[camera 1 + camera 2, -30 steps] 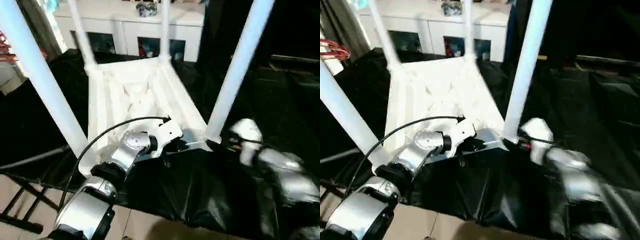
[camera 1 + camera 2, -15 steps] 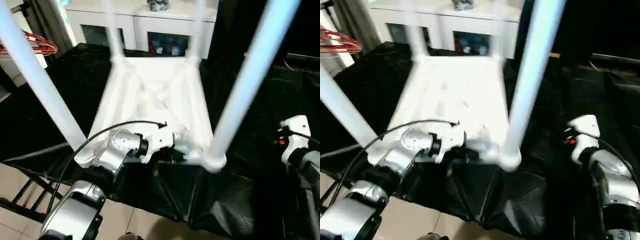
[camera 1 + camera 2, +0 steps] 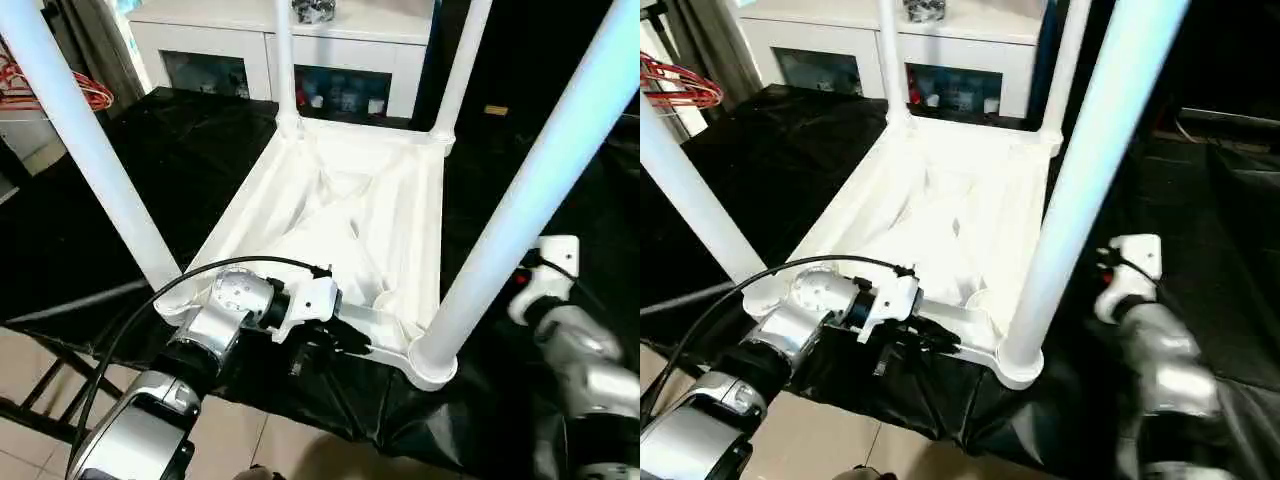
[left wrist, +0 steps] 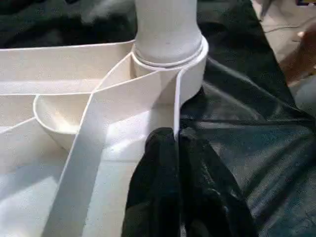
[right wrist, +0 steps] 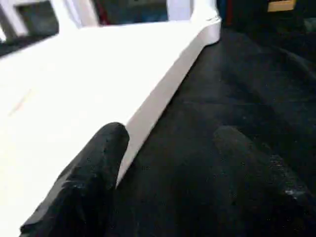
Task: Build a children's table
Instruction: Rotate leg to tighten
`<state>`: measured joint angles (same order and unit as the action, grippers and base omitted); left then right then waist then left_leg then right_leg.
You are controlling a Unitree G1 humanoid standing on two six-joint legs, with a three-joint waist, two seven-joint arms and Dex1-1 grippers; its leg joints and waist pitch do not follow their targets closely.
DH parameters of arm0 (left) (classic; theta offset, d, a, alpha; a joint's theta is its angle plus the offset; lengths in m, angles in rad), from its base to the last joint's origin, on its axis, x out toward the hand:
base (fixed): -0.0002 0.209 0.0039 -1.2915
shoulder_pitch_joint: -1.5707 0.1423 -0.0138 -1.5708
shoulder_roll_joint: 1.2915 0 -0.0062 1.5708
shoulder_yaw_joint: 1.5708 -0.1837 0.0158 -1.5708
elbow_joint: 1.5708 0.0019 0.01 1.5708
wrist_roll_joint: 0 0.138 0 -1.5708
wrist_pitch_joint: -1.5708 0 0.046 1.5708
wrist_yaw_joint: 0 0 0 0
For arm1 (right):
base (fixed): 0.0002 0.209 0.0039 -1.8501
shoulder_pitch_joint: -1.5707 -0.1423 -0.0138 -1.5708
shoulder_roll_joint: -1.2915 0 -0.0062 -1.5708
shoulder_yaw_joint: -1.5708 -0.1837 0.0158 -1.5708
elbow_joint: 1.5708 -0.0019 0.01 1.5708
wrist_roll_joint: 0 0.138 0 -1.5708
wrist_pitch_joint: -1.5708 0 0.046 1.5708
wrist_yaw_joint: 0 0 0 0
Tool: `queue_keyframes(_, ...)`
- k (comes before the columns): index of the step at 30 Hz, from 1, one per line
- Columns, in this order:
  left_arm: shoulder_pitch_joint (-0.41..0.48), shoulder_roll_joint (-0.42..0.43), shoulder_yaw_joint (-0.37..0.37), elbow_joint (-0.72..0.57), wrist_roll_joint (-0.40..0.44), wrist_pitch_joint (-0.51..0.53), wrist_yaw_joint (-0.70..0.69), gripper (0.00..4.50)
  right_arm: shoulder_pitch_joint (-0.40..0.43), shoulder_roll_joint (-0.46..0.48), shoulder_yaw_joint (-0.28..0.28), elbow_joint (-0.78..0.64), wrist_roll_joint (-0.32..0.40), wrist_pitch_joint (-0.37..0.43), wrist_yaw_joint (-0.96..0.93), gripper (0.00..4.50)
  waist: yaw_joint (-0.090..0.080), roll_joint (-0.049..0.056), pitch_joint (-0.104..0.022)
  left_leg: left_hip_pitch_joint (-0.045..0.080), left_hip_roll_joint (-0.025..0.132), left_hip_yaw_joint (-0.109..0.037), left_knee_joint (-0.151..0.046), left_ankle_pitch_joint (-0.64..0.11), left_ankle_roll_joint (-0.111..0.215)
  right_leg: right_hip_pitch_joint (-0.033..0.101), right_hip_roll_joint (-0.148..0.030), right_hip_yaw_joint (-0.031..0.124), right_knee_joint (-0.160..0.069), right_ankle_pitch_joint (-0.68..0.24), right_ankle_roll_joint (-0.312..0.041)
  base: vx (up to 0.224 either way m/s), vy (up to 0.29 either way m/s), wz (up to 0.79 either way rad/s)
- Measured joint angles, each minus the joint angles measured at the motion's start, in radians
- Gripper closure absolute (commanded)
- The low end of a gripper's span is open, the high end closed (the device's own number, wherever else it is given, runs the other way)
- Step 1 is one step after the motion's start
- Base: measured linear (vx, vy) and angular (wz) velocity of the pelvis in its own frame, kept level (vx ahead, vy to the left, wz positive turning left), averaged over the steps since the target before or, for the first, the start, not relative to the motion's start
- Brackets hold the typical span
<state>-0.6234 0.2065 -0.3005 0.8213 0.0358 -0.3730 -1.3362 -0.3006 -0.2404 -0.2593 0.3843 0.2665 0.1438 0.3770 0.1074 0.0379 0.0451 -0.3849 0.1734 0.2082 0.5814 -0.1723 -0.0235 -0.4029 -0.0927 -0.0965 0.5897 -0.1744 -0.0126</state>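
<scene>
The upside-down tabletop [image 3: 345, 215] lies on the black cloth [image 3: 130, 180], with all four legs [image 3: 540, 195] standing in its corner sockets. My left claw [image 4: 177, 140] pinches its near rim. My right claw [image 5: 163, 148] is spread wide beside the table's side edge.

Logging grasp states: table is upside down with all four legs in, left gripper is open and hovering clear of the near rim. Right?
Not quite. The left gripper is not open and clear: the left wrist view shows it shut on the thin near rim of the tabletop, beside a corner socket. The rest holds: the table is upside down with four legs seated.
</scene>
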Motion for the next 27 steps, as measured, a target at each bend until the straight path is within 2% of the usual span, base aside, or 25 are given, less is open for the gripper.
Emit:
queue_keyframes(2,0.033,0.006,0.059,-0.025,-0.028,0.01,0.067,3.86,0.0,0.02,-0.008,-0.047,0.008,-0.001,-0.021,0.82,-0.01,-0.003,0.002,0.0,0.0,0.0,0.001,0.0,0.0,-0.001,0.0,0.001,0.003,-0.001,0.001,0.0,0.0,0.0)
queue_keyframes(4,0.067,0.01,0.157,-0.092,-0.086,0.043,0.164,3.7,0.004,0.026,-0.008,-0.114,0.013,0.002,-0.042,0.64,-0.019,-0.007,0.004,0.0,0.001,0.0,0.002,0.0,-0.001,-0.001,0.0,0.001,0.004,-0.001,0.001,0.0,0.0,0.0)
queue_keyframes(7,0.097,-0.004,0.263,-0.199,-0.171,0.083,0.271,3.45,0.026,0.033,-0.005,-0.212,0.01,0.009,-0.07,0.29,-0.021,-0.009,0.003,0.0,0.001,0.0,0.003,0.0,-0.001,-0.001,0.0,0.001,0.004,-0.001,0.001,0.0,0.0,0.0)
queue_keyframes(9,0.12,-0.022,0.314,-0.251,-0.192,0.096,0.371,3.26,0.044,0.034,0.014,-0.264,-0.024,0.017,-0.104,0.11,-0.021,-0.012,0.004,0.0,0.0,0.0,0.002,0.0,-0.001,-0.001,0.0,0.001,0.004,-0.001,0.001,0.0,0.0,0.0)
queue_keyframes(11,0.176,-0.053,0.372,-0.331,-0.16,0.115,0.55,3.09,0.08,0.053,0.031,-0.328,-0.072,0.022,-0.164,0.01,-0.022,-0.016,0.003,0.0,0.001,0.0,0.002,0.0,-0.001,-0.001,0.0,0.001,0.004,-0.002,0.003,0.0,0.0,0.0)
queue_keyframes(12,0.229,-0.072,0.41,-0.406,-0.105,0.16,0.696,3.03,0.116,0.078,0.037,-0.385,-0.11,0.036,-0.217,0.0,-0.026,-0.019,0.003,0.001,0.001,0.0,0.0,0.0,-0.001,-0.001,0.001,0.001,0.004,-0.003,0.004,0.0,0.0,0.0)
queue_keyframes(14,0.294,-0.083,0.443,-0.493,-0.048,0.261,0.823,2.93,0.167,0.08,0.058,-0.441,-0.148,0.082,-0.256,0.0,-0.03,-0.023,0.006,0.0,0.001,0.0,-0.001,0.0,-0.001,-0.001,0.001,0.001,0.003,-0.004,0.006,0.0,0.0,0.0)
queue_keyframes(17,0.378,-0.112,0.456,-0.603,-0.026,0.315,0.882,2.81,0.232,0.073,0.08,-0.49,-0.186,0.116,-0.272,0.0,-0.028,-0.03,0.009,0.0,0.0,0.0,-0.001,0.0,-0.001,-0.001,0.001,0.001,0.001,-0.007,0.011,0.0,0.0,0.0)
queue_keyframes(21,0.465,-0.166,0.432,-0.76,-0.014,0.347,0.921,2.81,0.304,0.073,0.099,-0.516,-0.19,0.13,-0.27,0.0,-0.021,-0.031,0.009,0.0,0.0,0.0,-0.001,0.0,-0.001,0.003,0.001,0.002,-0.005,-0.007,0.011,0.0,0.0,0.0)
queue_keyframes(26,0.512,-0.174,0.399,-0.791,-0.002,0.371,0.98,2.81,0.328,0.083,0.102,-0.534,-0.198,0.142,-0.281,0.0,-0.036,-0.03,0.009,0.001,0.0,-0.001,-0.001,0.0,-0.001,0.003,0.002,0.002,-0.006,-0.006,0.013,0.0,0.0,0.0)
queue_keyframes(27,0.518,-0.173,0.39,-0.799,0.002,0.379,0.981,2.81,0.329,0.091,0.1,-0.543,-0.195,0.158,-0.285,0.0,-0.042,-0.029,0.008,0.003,0.0,0.003,0.001,0.0,-0.001,0.0,0.003,0.006,-0.007,-0.006,0.014,0.0,0.0,0.0)
